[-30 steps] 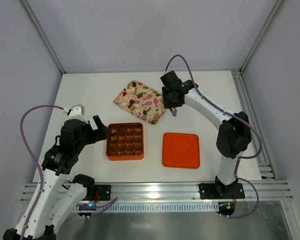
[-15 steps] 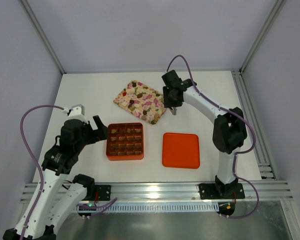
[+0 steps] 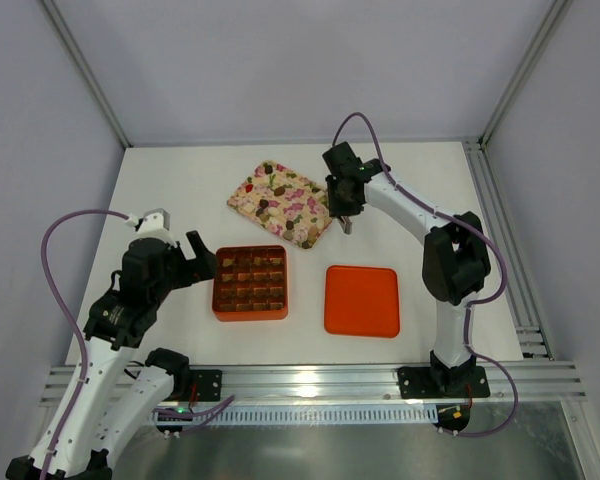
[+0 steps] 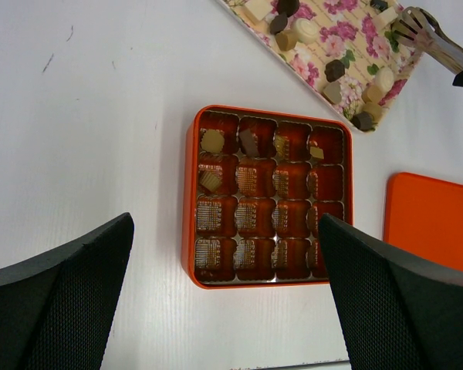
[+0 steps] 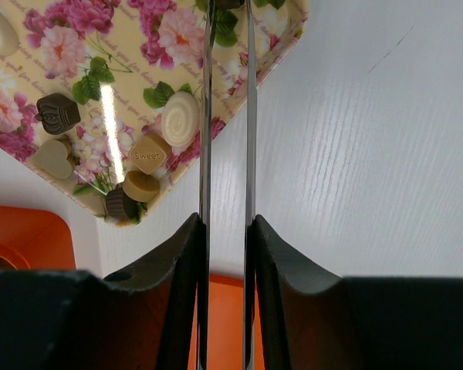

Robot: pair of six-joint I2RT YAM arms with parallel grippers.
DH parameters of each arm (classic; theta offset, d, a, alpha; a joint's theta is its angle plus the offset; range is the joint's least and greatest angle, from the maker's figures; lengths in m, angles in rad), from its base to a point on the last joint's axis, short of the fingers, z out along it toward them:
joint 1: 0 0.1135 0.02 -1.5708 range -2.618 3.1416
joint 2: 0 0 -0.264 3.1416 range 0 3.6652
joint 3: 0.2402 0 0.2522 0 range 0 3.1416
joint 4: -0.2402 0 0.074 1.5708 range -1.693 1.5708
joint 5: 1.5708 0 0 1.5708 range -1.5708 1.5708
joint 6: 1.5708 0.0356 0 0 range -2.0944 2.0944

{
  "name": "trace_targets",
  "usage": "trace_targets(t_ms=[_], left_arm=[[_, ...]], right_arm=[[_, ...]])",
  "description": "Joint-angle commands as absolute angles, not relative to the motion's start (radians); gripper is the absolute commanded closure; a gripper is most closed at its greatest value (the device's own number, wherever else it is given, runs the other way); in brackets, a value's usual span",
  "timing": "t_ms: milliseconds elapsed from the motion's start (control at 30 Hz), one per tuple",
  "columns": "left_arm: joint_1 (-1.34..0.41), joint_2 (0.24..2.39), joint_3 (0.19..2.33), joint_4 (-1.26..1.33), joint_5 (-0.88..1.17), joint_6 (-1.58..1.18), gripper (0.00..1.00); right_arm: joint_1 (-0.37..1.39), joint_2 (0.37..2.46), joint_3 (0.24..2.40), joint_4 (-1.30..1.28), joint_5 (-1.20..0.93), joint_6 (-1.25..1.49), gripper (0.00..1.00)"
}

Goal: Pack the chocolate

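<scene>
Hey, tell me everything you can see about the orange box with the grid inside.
The orange box is square with rounded corners and glossy walls, split into a four-by-four grid of cells. It sits flat and uncovered on the white table, its lid lying apart to its right, the floral tray just beyond. Five cells hold chocolate: the row nearest the tray and one cell beside that row; the rest look empty. Nothing grips it.

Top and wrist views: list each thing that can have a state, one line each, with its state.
Orange grid box: open, few cells filled.
Lid: off, lying flat beside box.
Floral tray: holds loose chocolates.
Left pincer: open, empty.
Right pincer: shut on tongs.
Tongs: arms nearly closed, tips at tray's edge.
</scene>
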State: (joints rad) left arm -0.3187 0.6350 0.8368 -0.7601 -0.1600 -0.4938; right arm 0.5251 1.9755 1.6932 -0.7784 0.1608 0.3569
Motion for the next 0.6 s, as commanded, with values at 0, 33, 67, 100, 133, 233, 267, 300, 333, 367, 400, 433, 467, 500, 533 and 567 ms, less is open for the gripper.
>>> trace_targets(t_ms=[0,33,67,100,133,233,267,300,333,367,400,433,467,500,533,567], left_arm=[[-0.321,0.638,0.848,-0.747,-0.158,-0.499,0.00],[-0.321,0.638,0.848,-0.746,-0.156,-0.499,0.00],[-0.321,0.640,0.848,-0.747,-0.155,-0.497,0.00],[-0.321,0.641,0.848,-0.747,-0.155,-0.497,0.00],[-0.321,0.641,0.850,-0.746,-0.153,-0.497,0.00],[-0.321,0.641,0.848,-0.747,-0.152,-0.499,0.01],[-0.321,0.641,0.848,-0.746,-0.152,-0.499,0.00],[-0.321,0.641,0.848,-0.746,-0.152,-0.499,0.00],[-0.321,0.640,0.848,-0.744,-0.153,-0.497,0.00],[-0.321,0.640,0.848,-0.744,-0.152,-0.499,0.00],[-0.321,0.641,0.848,-0.745,-0.153,-0.497,0.00],[-0.321,0.640,0.848,-0.744,-0.152,-0.499,0.00],[-0.321,0.640,0.848,-0.744,-0.150,-0.497,0.00],[-0.321,0.641,0.848,-0.744,-0.150,-0.499,0.00],[-0.321,0.641,0.848,-0.744,-0.150,-0.499,0.00],[-0.321,0.641,0.848,-0.745,-0.152,-0.499,0.00]], right_arm=[[0.522,1.956,1.726,-0.756,0.163,0.353,0.73],[0.523,1.948,1.723,-0.758,0.166,0.350,0.74],[0.522,1.941,1.723,-0.761,0.170,0.347,0.73],[0.522,1.921,1.717,-0.761,0.176,0.345,0.74],[0.522,1.911,1.712,-0.764,0.181,0.344,0.74],[0.522,1.864,1.689,-0.759,0.186,0.342,0.74],[0.522,1.850,1.681,-0.758,0.181,0.342,0.74],[0.522,1.826,1.666,-0.752,0.175,0.342,0.75],[0.522,1.815,1.658,-0.750,0.175,0.341,0.75],[0.523,1.804,1.651,-0.750,0.172,0.344,0.75],[0.523,1.781,1.635,-0.746,0.164,0.342,0.75],[0.523,1.770,1.628,-0.746,0.160,0.342,0.75],[0.523,1.758,1.620,-0.744,0.155,0.342,0.75],[0.525,1.738,1.603,-0.741,0.147,0.342,0.75],[0.526,1.724,1.592,-0.736,0.129,0.342,0.75],[0.529,1.712,1.574,-0.733,0.126,0.342,0.75]])
